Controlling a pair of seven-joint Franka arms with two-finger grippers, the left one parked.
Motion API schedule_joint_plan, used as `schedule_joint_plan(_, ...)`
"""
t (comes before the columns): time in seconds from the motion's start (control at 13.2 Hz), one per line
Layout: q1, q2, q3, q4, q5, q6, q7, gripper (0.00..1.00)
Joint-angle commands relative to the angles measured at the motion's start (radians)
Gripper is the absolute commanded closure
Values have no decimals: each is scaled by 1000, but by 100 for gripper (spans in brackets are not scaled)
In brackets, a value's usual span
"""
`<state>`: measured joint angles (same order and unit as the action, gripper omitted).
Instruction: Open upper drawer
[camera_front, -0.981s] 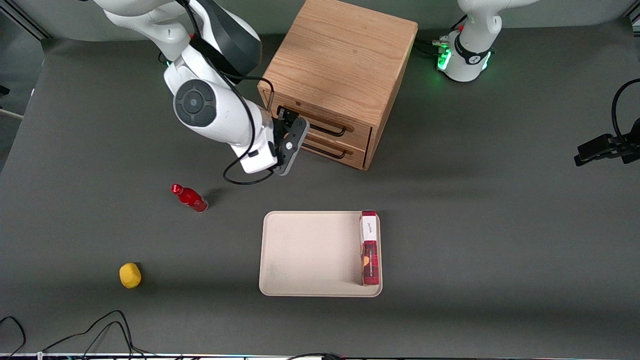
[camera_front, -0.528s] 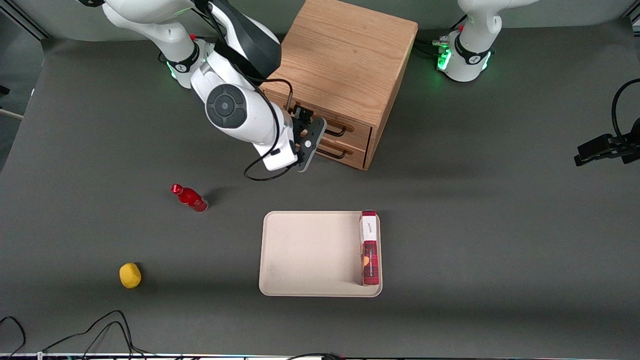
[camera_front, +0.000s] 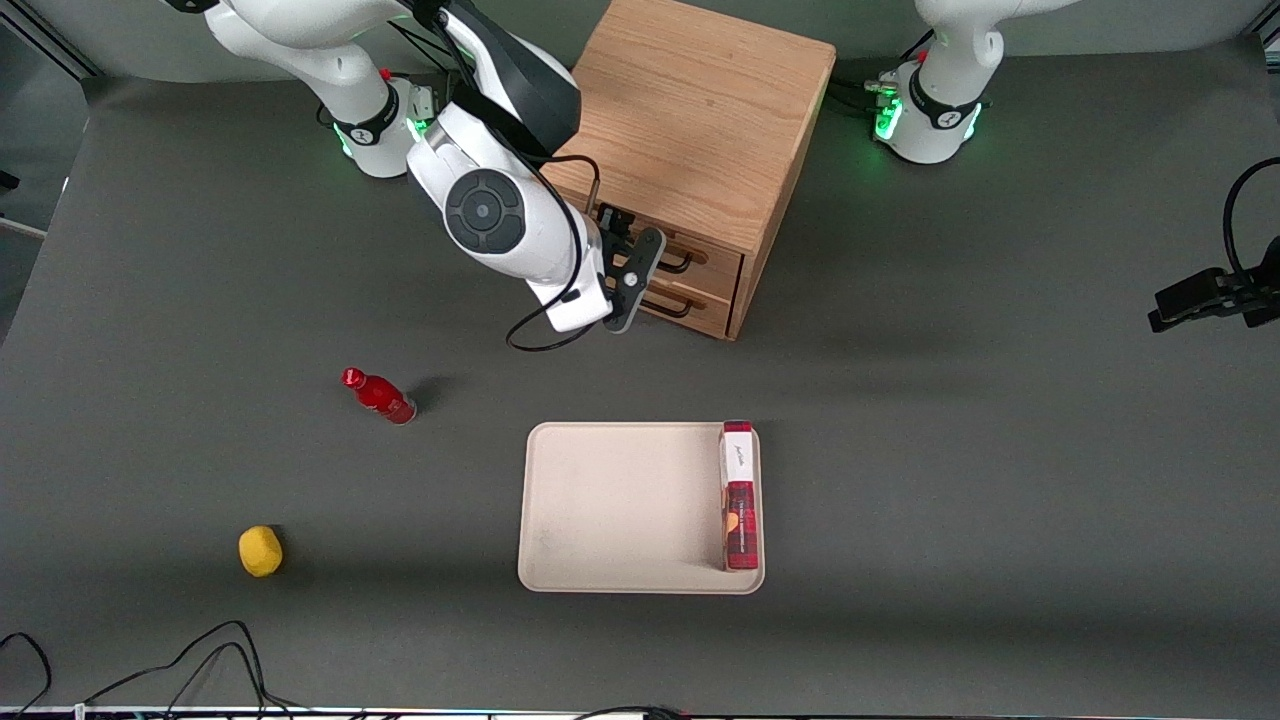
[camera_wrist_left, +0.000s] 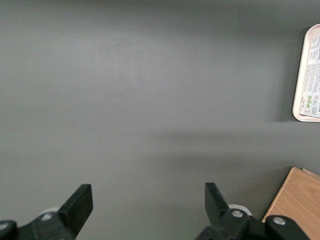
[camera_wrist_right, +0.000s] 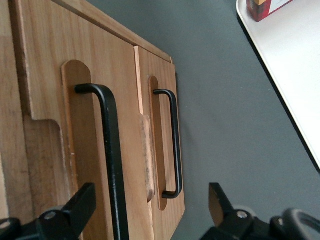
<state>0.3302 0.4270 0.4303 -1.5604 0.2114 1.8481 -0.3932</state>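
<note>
Clock bearings are as the front camera sees the desk (camera_front: 1000, 450), with 12 pointing away from that camera.

- My end effector (camera_front: 645, 255) (camera_wrist_right: 150, 200) is at the cabinet (camera_front: 690, 110) front, level with the upper drawer (camera_front: 700, 258) (camera_wrist_right: 50, 100).
- Its fingers (camera_wrist_right: 75, 210) are spread wide and not pinching anything.
- In the wrist camera, the upper drawer's black handle (camera_front: 680, 265) (camera_wrist_right: 111, 150) runs into the gap between the fingers, close to one of them. I can't tell whether it touches.
- The upper drawer is the top one of two, directly above the lower drawer (camera_front: 690, 305) (camera_wrist_right: 160, 75). It looks shut, with its front in line with the lower front.
- The lower handle (camera_wrist_right: 175, 145) sits clear of my fingers.
- The cabinet is at about 12 o'clock from the tray (camera_front: 620, 500) (camera_wrist_right: 295, 60), well apart from it. Its drawer fronts face roughly 7 o'clock.
- The tray lies flat on the desk, nearer the camera than the cabinet.
- A red box (camera_front: 739, 495) (camera_wrist_right: 267, 6) stands on the tray, along the edge toward the parked arm's end.
- A red bottle (camera_front: 380, 396) is on the desk at about 10 o'clock from the tray and 8 o'clock from my end effector. It is well apart from both.
- A yellow lump (camera_front: 260, 551) is at about 8 o'clock from the tray, toward the working arm's end. It is nearer the camera than the bottle.
</note>
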Motion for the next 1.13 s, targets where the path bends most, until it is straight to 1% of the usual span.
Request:
schedule_joint_plan(0.0, 12, -5, -2, -12, -9, 22, 24, 0)
schedule_joint_plan(0.38, 23, -4, -5, -29, -12, 57, 31, 0)
schedule_joint_plan(0.53, 23, -1, -4, -32, -27, 66, 31, 0)
schedule_joint_plan(0.75, 21, 2, -5, -32, -33, 74, 33, 0)
schedule_joint_plan(0.91, 23, 13, -5, -32, -58, 85, 37, 0)
schedule_joint_plan(1.06, 23, 18, -5, -33, -61, 97, 51, 0)
